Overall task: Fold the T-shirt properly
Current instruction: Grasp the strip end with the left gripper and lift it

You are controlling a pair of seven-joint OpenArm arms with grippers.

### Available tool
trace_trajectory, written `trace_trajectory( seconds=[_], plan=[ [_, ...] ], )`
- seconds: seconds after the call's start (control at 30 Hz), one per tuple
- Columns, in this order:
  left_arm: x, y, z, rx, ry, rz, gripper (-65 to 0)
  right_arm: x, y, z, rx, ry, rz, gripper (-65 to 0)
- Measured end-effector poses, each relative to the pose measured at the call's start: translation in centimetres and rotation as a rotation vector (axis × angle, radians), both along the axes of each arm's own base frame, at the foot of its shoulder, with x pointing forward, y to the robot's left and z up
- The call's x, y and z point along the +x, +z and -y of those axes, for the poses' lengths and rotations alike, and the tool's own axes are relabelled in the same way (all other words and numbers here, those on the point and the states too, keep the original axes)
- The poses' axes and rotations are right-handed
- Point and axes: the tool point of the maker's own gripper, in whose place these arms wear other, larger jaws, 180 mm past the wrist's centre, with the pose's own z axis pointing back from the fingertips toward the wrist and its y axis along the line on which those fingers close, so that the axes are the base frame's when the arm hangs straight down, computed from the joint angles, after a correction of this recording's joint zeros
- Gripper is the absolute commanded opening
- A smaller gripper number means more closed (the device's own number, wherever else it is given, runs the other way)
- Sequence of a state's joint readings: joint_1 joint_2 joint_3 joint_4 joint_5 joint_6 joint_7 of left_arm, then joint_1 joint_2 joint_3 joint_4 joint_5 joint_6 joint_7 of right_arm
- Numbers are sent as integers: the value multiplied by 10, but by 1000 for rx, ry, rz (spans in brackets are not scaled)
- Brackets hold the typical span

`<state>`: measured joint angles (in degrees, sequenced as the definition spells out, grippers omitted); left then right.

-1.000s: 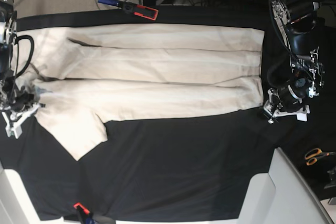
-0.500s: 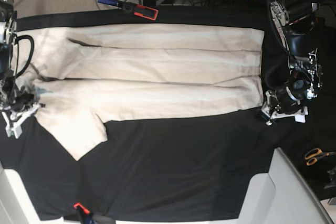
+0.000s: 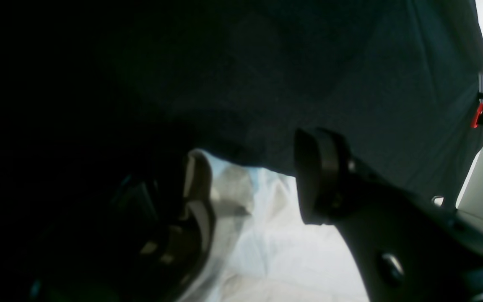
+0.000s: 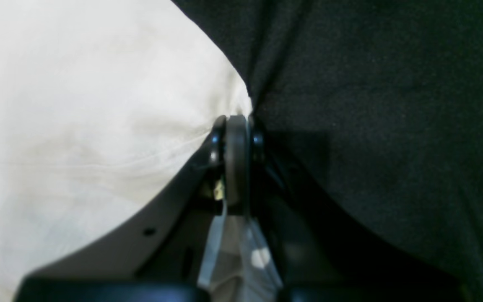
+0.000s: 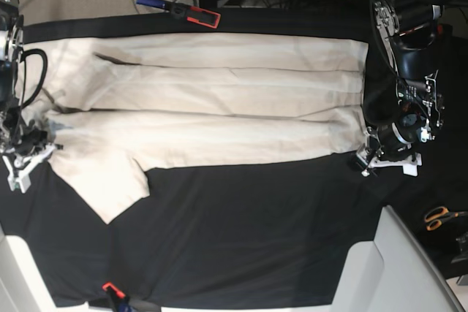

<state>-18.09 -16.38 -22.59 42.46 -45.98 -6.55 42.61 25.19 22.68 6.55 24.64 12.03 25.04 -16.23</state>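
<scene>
Cream T-shirt (image 5: 212, 107) — flat, long folds across the black cloth — one sleeve angled outward.

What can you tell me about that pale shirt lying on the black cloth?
The shirt is plain cream cotton by the look of it, with no print. It lies flat and stretched lengthwise across the black cloth, its far side already folded over in long creases. One short sleeve sticks out toward the near edge. The right pincer is shut on its edge at one end; the left pincer stands open over the corner at the other end.

One T-shirt (image 5: 212, 107), two clamps (image 5: 179, 9), one pair of scissors (image 5: 441, 217).
</scene>
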Motion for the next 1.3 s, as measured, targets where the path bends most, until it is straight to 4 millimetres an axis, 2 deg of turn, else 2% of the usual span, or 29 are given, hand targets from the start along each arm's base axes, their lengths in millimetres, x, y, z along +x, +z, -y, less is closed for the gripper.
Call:
trace_trajectory(
  seconds=[0.07, 0.2, 0.3, 0.7, 0.8, 0.97, 1.13, 1.3],
  plan=[
    [0, 0, 0, 2, -2, -1, -306, 0, 0, 0, 0, 0, -1, -647],
    [-4, -4, 1, 0, -4, -17, -487, 0, 0, 0, 0, 0, 0, -647],
    [-6, -5, 1, 0, -4, -21, -553, 0, 0, 0, 0, 0, -1, -647],
    [-1, -3, -5, 27, 19, 9, -566, 0, 0, 0, 0, 0, 0, -647],
    [-1, -3, -5, 27, 19, 8, -650, 0, 0, 0, 0, 0, 0, -647],
    [-7, -10, -11, 120, -35, -40, -650, 0, 0, 0, 0, 0, 0, -647],
    [4, -3, -14, 189, -76, -43, -650, 0, 0, 0, 0, 0, 0, -647],
    [7, -2, -13, 214, -102, -50, -650, 0, 0, 0, 0, 0, 0, -647]
  ],
)
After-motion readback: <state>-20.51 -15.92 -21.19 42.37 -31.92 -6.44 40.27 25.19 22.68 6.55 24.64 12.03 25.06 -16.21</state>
